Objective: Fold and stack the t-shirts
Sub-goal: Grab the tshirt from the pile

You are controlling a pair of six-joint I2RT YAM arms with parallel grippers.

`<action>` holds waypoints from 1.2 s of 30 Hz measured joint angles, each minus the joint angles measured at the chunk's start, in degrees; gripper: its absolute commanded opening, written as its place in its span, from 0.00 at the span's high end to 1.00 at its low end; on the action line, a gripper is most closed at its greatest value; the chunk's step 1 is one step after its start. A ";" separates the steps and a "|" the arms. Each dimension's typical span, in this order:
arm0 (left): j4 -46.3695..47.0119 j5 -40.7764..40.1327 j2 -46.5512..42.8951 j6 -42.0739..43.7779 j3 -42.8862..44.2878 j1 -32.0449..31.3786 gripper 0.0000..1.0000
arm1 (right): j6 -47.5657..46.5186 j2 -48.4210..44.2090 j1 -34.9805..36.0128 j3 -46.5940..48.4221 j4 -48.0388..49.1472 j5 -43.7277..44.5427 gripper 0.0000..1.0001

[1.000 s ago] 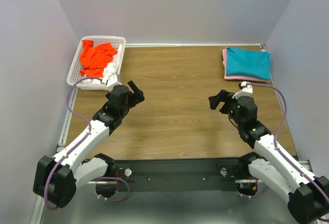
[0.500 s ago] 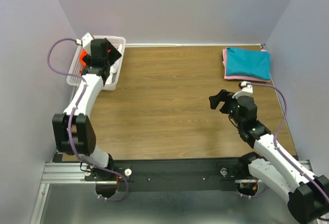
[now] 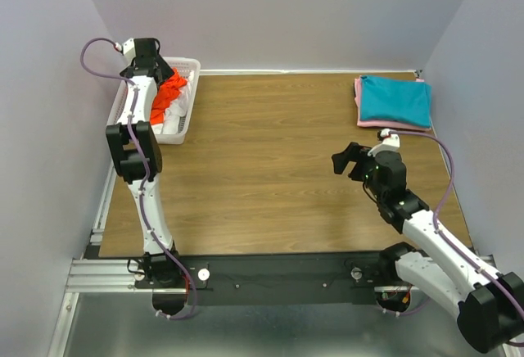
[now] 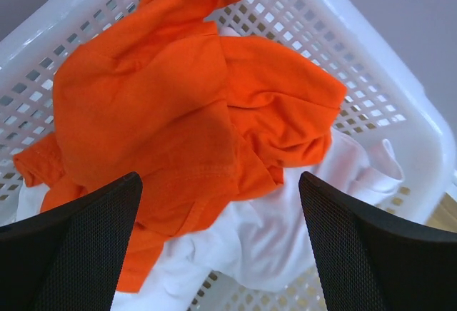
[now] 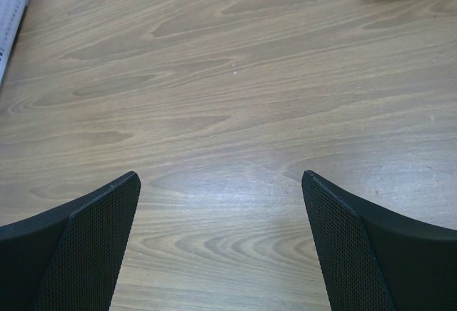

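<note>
Left gripper (image 4: 219,182) has swung across above the table since a second ago. It's now over the white plastic mesh basket (image 4: 400,97) at 10 o'clock, jaws wide apart above the crumpled bright orange-red t-shirt (image 4: 164,104) inside. Right gripper (image 5: 221,179) hasn't budged, jaws apart over the brown wooden table (image 5: 214,75).

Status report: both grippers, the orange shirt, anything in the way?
Left gripper open, over basket. Right gripper open, above table. Orange shirt crumpled in basket, on white shirt. Nothing covers it.
</note>
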 measured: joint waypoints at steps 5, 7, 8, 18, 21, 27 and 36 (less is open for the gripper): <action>-0.70 0.35 4.57 1.62 4.33 1.84 0.08 | -0.09 1.77 0.00 0.13 0.04 0.00 0.00; -0.57 1.03 5.49 1.92 5.22 2.67 0.10 | -0.22 2.45 0.00 0.17 0.04 0.00 0.00; -0.39 1.31 6.27 2.08 5.97 3.39 0.11 | -0.31 2.86 0.00 0.22 0.04 0.00 0.00; 0.61 2.97 11.61 3.63 10.19 5.33 0.19 | -0.61 3.56 0.00 0.35 0.07 0.09 0.00; 0.57 2.86 12.37 3.89 10.25 5.22 0.31 | -0.61 3.58 0.00 0.42 0.07 0.09 0.00; 0.09 2.51 12.92 4.44 10.34 5.31 0.71 | -0.63 3.87 0.00 0.42 0.07 0.09 0.00; -0.11 1.51 12.85 4.46 10.45 5.33 1.00 | -0.68 4.09 0.00 0.44 0.07 0.07 0.00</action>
